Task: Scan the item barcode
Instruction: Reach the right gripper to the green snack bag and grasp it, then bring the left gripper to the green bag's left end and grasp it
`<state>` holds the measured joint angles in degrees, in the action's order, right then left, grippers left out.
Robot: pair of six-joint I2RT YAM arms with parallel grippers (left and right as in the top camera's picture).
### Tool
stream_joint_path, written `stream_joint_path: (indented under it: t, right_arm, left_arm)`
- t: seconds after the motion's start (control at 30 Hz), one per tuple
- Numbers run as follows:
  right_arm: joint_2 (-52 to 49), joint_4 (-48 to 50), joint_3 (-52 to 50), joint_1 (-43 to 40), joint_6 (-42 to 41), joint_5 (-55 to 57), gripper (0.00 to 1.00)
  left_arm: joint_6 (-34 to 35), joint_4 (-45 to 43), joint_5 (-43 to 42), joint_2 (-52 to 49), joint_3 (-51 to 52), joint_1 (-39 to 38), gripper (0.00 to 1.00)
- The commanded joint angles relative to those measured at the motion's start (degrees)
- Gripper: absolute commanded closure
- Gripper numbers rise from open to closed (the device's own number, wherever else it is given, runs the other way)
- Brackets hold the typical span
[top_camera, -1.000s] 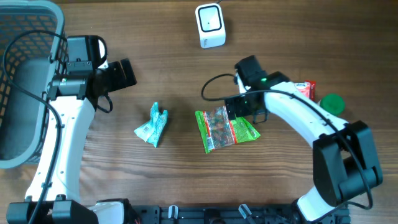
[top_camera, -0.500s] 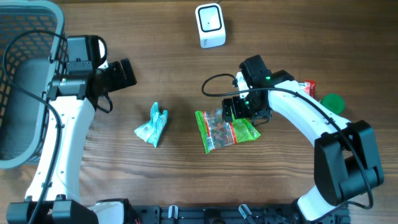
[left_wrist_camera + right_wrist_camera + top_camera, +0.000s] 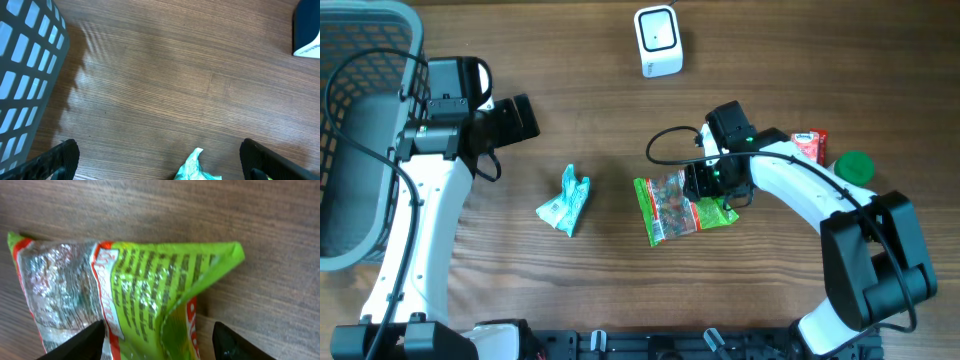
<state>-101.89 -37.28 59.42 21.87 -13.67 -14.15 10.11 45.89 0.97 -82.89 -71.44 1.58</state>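
Note:
A green and clear snack bag (image 3: 672, 208) (image 3: 145, 275) lies flat at the middle of the table. My right gripper (image 3: 718, 185) (image 3: 160, 347) is down over the bag's right end. Its fingers stand on either side of the green edge, with a gap still showing beside the bag, so it is open. The white barcode scanner (image 3: 658, 40) (image 3: 307, 30) stands at the far edge. Over bare wood at the left, my left gripper (image 3: 520, 118) (image 3: 160, 162) is wide open and holds nothing. A teal packet (image 3: 565, 200) (image 3: 196, 167) lies on the table, away from its fingers.
A grey mesh basket (image 3: 390, 15) (image 3: 25, 75) fills the far left corner. A small red packet (image 3: 808, 143) and a green round lid (image 3: 854, 165) lie at the right, behind my right arm.
My right gripper has moved down and slightly toward the near edge onto the bag's right end, and its jaws have narrowed. The left arm has not moved.

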Motion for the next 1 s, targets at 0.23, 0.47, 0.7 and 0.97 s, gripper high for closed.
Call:
stream_joint_path:
  t: [0.23,0.47,0.7,0.97]
  right_arm:
    - [0.85,2.25,-1.07,0.17,0.17,2.73,0.34]
    - [0.85,2.10,-1.07,0.17,0.15,2.73,0.34]
    - [0.85,1.68,-1.07,0.17,0.17,2.73,0.34]
    - [0.85,1.68,-1.07,0.17,0.13,2.71,0.33]
  left_arm:
    - [-0.70,-0.15,0.35,0.39,-0.98,0.20,0.00]
    - [-0.70,-0.15,0.35,0.39,-0.98,0.20,0.00]
    - [-0.70,-0.15,0.35,0.39,-0.98,0.20,0.00]
    - [-0.70,-0.15,0.35,0.39,-0.98,0.20,0.00]
